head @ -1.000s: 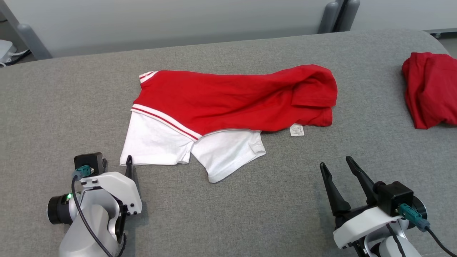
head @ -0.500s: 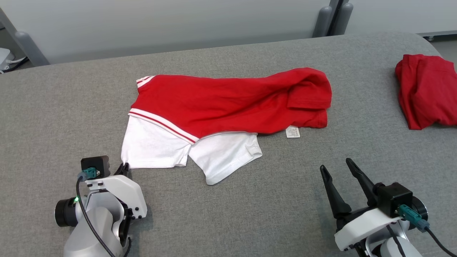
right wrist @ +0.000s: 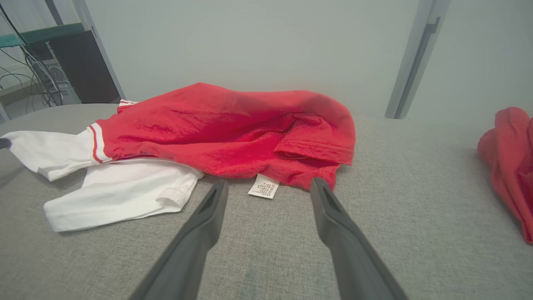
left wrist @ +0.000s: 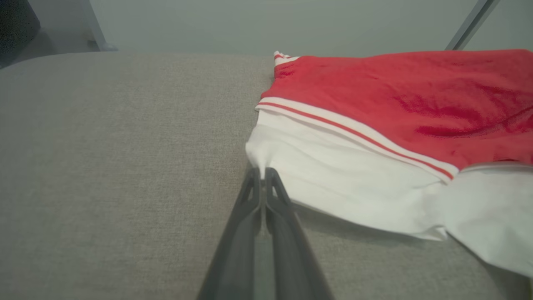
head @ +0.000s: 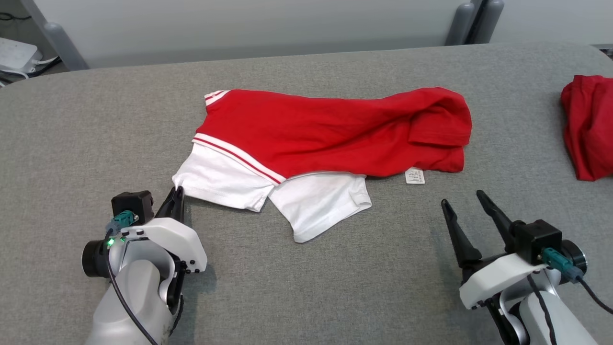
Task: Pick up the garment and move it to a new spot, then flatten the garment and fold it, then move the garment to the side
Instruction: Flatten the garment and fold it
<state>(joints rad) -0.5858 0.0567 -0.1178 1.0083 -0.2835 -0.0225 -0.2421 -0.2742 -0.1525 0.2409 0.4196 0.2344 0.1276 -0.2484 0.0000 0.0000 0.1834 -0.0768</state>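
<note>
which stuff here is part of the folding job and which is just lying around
In the job: red-and-white garment; left gripper, shut on its white corner; right gripper, open.
Just lying about: crumpled red garment at the table's right edge.

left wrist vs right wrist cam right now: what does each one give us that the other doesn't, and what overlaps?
Left wrist: the left gripper, fingers pinched shut on the white corner of the red-and-white shirt.
Right wrist: the right gripper, fingers spread and holding nothing, the care label just beyond them, and a second red garment at the right edge.
Both: the shirt's red body, its striped trim and white parts, on the grey table.
</note>
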